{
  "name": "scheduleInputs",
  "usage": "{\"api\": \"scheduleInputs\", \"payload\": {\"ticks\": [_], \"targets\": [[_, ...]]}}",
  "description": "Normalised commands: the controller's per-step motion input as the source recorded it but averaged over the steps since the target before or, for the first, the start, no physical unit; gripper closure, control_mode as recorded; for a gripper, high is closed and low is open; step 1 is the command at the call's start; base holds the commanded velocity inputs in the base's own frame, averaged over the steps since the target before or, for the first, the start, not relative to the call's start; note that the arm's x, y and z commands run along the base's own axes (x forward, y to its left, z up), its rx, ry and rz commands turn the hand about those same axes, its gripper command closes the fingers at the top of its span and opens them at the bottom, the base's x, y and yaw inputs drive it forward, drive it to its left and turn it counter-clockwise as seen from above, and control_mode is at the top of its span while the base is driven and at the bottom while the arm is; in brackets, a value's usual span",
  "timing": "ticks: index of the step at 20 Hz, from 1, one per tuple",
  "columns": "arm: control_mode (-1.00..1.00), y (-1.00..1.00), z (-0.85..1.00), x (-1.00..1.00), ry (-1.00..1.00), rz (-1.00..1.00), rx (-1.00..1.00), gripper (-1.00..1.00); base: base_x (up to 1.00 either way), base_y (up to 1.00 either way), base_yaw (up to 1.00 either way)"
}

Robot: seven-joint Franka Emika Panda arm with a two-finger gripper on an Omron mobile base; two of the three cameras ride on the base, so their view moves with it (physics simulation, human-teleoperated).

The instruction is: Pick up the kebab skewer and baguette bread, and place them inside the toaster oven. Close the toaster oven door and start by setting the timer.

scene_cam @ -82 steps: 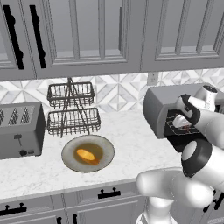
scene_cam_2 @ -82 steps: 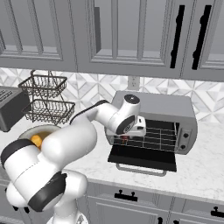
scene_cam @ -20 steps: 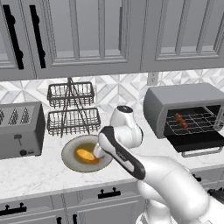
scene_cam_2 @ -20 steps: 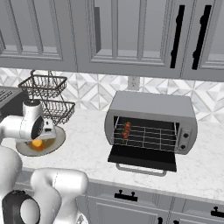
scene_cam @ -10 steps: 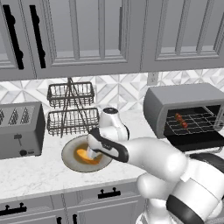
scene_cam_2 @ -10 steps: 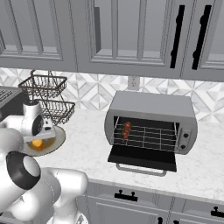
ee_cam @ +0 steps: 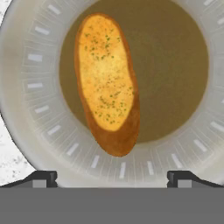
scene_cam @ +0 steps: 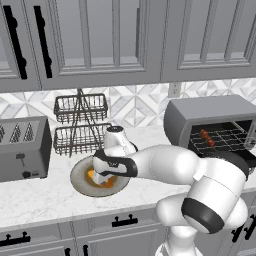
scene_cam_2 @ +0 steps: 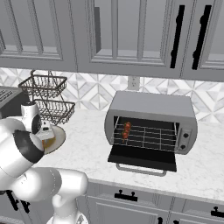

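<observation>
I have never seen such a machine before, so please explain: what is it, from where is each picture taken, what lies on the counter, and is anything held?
It is a white robot arm in a simulated kitchen. Two cameras ride behind it, left and right; a third looks along its gripper, which hangs open over the plate, holding nothing. On the plate lies the baguette bread. On the counter also stand a toaster, a wire basket rack and the toaster oven. The toaster oven door is open, and the kebab skewer lies on the rack inside.
</observation>
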Motion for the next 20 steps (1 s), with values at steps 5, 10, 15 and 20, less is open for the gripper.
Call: {"api": "scheduleInputs", "payload": {"ticks": [5,10,15,20], "targets": [[-1.0,0.13,-0.22,0.19,0.0,0.0,-0.03,-1.0,0.0,0.0,0.0],[-1.0,0.15,-0.21,0.27,0.0,0.0,-0.03,-1.0,0.0,0.0,0.0],[-1.0,0.11,-0.16,0.19,0.0,0.0,-0.03,-1.0,0.0,0.0,0.0],[-1.0,0.02,-0.21,0.11,0.0,0.0,-0.03,-1.0,0.0,0.0,0.0]]}}
